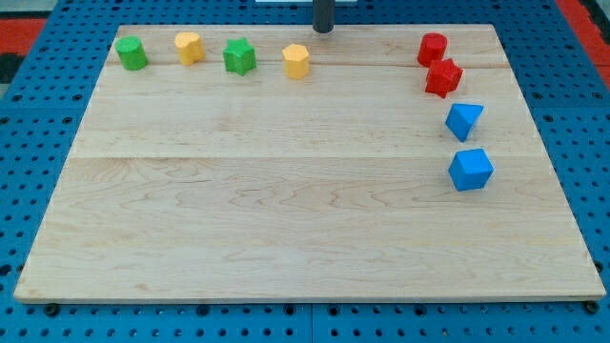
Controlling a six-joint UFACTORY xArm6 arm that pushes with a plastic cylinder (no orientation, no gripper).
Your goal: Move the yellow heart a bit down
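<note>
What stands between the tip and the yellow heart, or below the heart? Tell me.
The green star and other yellow block sit between my tip and the yellow heart, the left yellow one. Nothing stands below it.

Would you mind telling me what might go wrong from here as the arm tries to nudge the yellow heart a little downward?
1. There are two yellow blocks: one just below and left of my tip, another farther left. Their shapes are hard to tell apart, so I may push the wrong one.
2. The green star sits close between them; an angled approach could knock it.
3. My tip is right of the nearer yellow block, so an off-centre push could send it sideways instead of down.
</note>
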